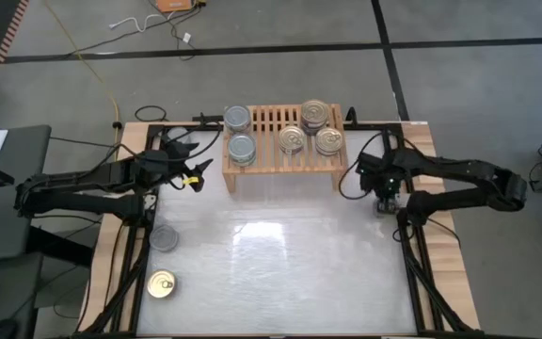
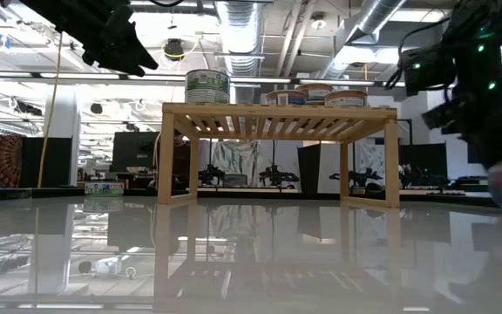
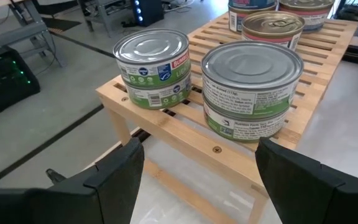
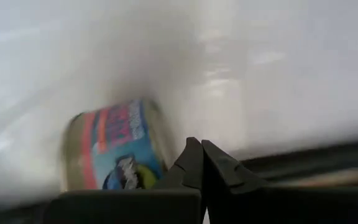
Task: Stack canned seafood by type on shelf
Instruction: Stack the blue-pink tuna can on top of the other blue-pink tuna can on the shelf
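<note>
The can with the red-and-blue label sits on the table's right side, just off the right end of the shelf — right under the right gripper. Its fingers are pinched together beside it, gripping nothing. The left gripper hangs spread wide and empty by the shelf's left end, facing the silver-topped stacks. Two loose cans wait near-left — closer to the left arm.

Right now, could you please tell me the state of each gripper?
Left gripper: open and empty, facing the silver-topped cans on the shelf.
Right gripper: shut, holding nothing, beside a can at the table's right edge.
</note>
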Available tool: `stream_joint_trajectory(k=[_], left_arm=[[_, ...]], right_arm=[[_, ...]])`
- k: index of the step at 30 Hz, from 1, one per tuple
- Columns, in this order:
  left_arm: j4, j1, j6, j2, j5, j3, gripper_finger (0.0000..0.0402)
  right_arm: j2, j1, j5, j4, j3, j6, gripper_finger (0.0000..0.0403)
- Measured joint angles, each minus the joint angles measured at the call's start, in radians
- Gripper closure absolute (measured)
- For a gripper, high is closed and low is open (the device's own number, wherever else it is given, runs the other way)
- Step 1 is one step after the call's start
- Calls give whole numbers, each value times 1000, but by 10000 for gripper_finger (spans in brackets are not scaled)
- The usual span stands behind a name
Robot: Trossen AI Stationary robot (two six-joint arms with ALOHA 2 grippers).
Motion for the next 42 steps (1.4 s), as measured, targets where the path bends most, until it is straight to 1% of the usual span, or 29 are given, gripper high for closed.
stream_joint_trajectory(k=[2,3,6,10,11,13,18,22,27,30,33,36,39,42], left_arm=[[0,0,-1,0,0,0,104],[0,0,-2,0,0,0,104],[0,0,-13,0,1,0,104],[0,0,-82,0,2,0,104],[0,0,-90,0,2,0,104],[-3,0,-94,0,2,0,104],[-4,0,-96,0,2,0,104],[-5,0,-96,0,2,0,104],[-5,0,-96,0,2,0,104],[-6,0,-96,0,2,0,104],[-6,0,-96,0,2,0,104],[-9,0,-96,0,2,0,104],[-12,0,-96,0,2,0,104],[-13,0,-96,0,2,0,104]], right_arm=[[0,37,-107,-19,19,-34,379],[1,55,-142,-18,33,-44,379],[10,110,-223,-27,78,-59,379],[10,167,-315,-63,149,-64,379],[10,180,-319,-68,172,-47,379],[10,205,-298,-73,221,41,379],[10,265,-156,-127,360,261,378],[9,286,-150,-125,426,410,376],[13,269,-149,-113,437,545,358],[26,248,-149,-129,437,567,333],[39,233,-149,-151,437,566,294],[63,227,-148,-174,436,543,241],[98,227,-146,-207,436,499,178],[147,231,-146,-242,436,403,119]])
